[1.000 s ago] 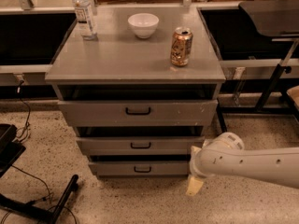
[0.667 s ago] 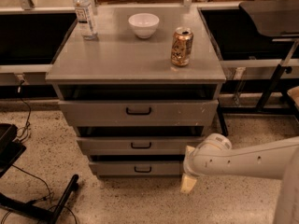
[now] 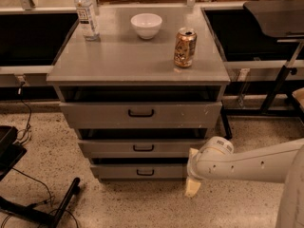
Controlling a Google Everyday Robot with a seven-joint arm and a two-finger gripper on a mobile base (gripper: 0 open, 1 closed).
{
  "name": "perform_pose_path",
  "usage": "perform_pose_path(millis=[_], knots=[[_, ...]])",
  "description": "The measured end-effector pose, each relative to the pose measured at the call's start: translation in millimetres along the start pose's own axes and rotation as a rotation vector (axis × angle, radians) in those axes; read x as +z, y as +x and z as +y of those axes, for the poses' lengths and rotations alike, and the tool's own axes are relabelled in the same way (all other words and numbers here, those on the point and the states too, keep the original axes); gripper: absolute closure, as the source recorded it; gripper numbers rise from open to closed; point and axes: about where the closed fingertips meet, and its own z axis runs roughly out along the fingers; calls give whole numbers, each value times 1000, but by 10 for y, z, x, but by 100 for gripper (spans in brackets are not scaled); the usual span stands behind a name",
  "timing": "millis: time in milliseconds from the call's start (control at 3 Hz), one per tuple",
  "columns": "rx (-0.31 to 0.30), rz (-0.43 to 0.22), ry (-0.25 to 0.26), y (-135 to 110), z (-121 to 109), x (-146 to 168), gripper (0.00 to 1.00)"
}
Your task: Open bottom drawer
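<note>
The bottom drawer is the lowest and smallest of three grey fronts in the metal cabinet, with a small black bar handle. Its front looks closed or nearly so, with a dark gap above it. My white arm reaches in from the right, low above the floor. My gripper points down at the right end of the bottom drawer's front, to the right of the handle and apart from it.
On the cabinet top stand a water bottle, a white bowl and a drink can. A black stand base and cables lie on the floor at the left. Black table legs stand at the right.
My arm and gripper have moved left along the floor, closer to the right end of the bottom drawer. The drawers have not moved.
</note>
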Motion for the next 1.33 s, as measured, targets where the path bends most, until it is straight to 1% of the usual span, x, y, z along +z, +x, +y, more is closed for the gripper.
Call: perform_pose_path(millis=[333,667,1000,1333], knots=[[-48,10,-39,-68,106,348,0],[-100,27,-84,-99,301,864,0],[-169,40,-86,-109,347,1294,0],[-187,35,-89,-117,330,1668,0]])
